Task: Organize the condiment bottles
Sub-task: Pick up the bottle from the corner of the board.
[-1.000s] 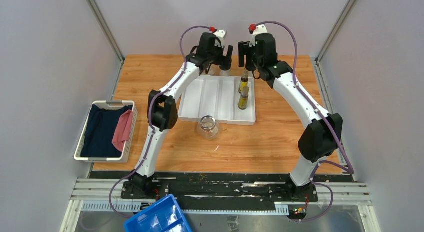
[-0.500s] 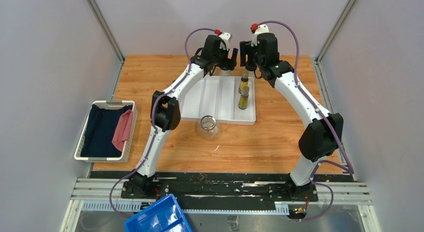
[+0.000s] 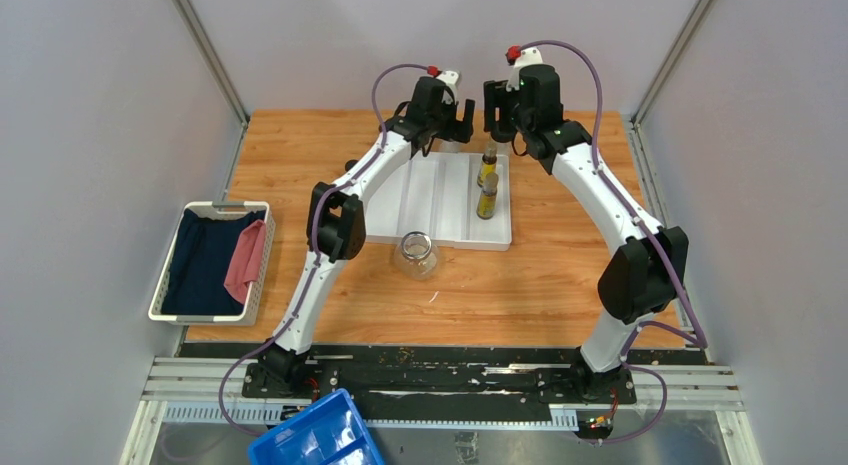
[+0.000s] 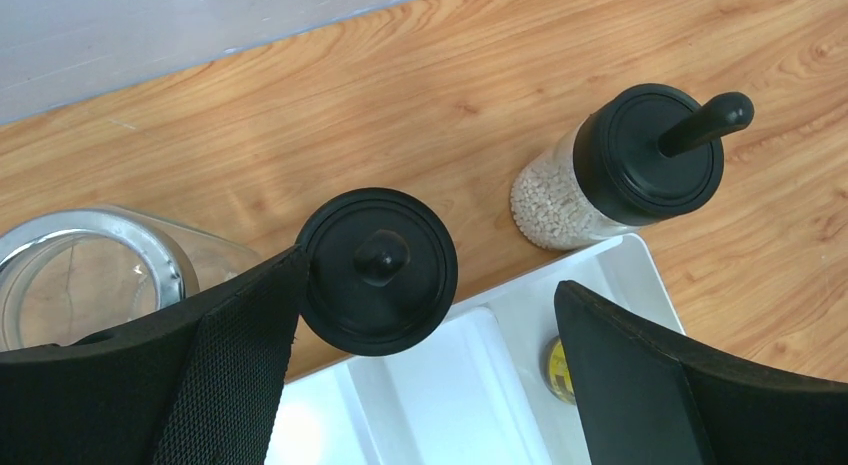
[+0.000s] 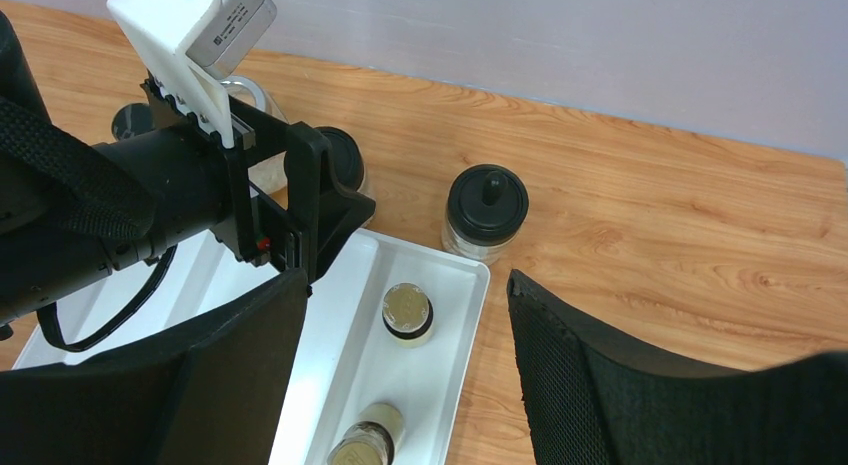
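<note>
My left gripper (image 4: 430,285) is open over the tray's far edge. Its left finger is right beside a round black-capped bottle (image 4: 378,270), which stands between the jaws on the wood behind the tray. A second round black-capped bottle (image 4: 640,165), holding white grains, stands further right. A clear glass jar (image 4: 80,275) sits at the left. My right gripper (image 5: 408,283) is open and empty above two slim oil bottles (image 5: 407,312) (image 5: 365,440) in the tray's right slot. Another glass jar (image 3: 415,255) stands in front of the tray. The tiny shakers are not visible.
The white divided tray (image 3: 420,195) lies mid-table. My two grippers (image 3: 450,113) (image 3: 503,110) hang close together over its far edge. A white basket (image 3: 160,285) with cloths sits at the left, and a blue bin (image 3: 315,440) is at the near edge.
My left gripper has moved right and a little lower, towards the bottles behind the tray. My right gripper has barely moved.
</note>
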You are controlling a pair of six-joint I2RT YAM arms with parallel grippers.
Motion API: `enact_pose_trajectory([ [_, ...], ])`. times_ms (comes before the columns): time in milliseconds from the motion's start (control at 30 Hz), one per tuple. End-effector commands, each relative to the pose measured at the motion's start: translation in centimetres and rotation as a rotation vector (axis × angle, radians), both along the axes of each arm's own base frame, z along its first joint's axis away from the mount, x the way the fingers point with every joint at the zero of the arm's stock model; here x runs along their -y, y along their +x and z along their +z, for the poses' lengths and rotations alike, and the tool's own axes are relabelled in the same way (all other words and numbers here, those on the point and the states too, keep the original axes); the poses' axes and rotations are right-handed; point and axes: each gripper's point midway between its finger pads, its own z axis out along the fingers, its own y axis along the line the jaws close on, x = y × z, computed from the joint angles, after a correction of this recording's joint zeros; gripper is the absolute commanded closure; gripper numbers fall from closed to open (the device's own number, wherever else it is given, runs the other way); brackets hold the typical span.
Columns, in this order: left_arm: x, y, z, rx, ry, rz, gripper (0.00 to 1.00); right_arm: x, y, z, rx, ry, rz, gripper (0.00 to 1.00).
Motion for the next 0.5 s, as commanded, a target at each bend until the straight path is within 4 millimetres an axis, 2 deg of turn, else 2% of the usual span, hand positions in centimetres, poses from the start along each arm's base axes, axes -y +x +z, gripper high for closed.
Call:
enact_pose_trajectory([
  [0, 0.5, 0.8, 0.1, 0.018, -0.029, 0.030, 0.00, 0.4, 0.7, -1.2, -0.018, -0.005, -0.001, 0.24],
  [467, -0.3, 2.1, 0.3, 0.058, -0.036, 0.109, 0.00, 0.6, 1.6, -2.3, -0.038, -0.005, -0.001, 0.24],
])
